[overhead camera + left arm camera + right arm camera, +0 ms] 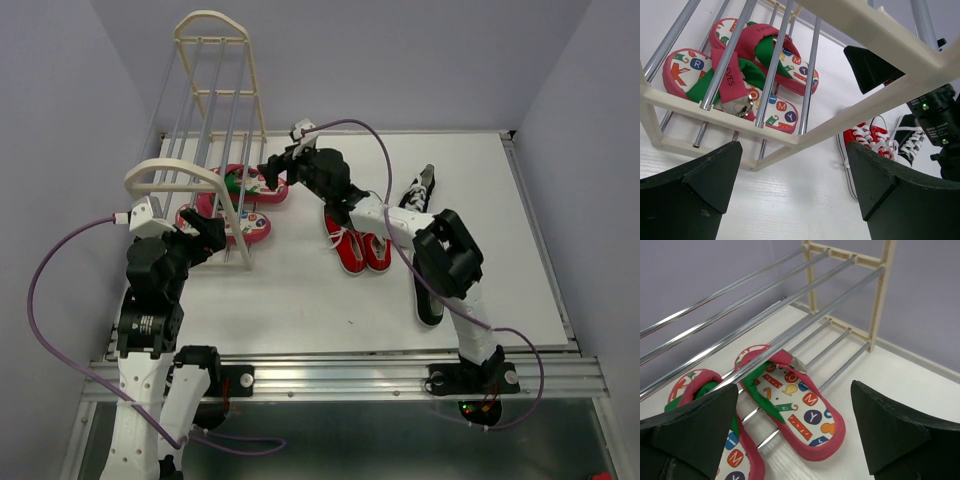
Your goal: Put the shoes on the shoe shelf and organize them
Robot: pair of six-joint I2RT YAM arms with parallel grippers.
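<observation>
The cream shoe shelf (213, 95) stands at the table's left. Both red-pink flip-flops (255, 187) lie side by side on its bottom rails, also in the left wrist view (771, 52) and the right wrist view (807, 412). The red sneakers (361, 249) sit together mid-table and show in the left wrist view (871, 138). One black sneaker (421, 189) lies behind them; another (429, 306) lies partly under the right arm. My right gripper (272, 173) (794, 405) is open and empty well above the flip-flops. My left gripper (210, 236) (794, 167) is open and empty at the shelf's near end frame.
The shelf's grey rails (790, 335) cross close in front of both grippers, its near end frame only in front of the left one. Purple cables loop from each wrist. A metal rail (340, 375) runs along the table's front edge. Walls close in on the left, back and right.
</observation>
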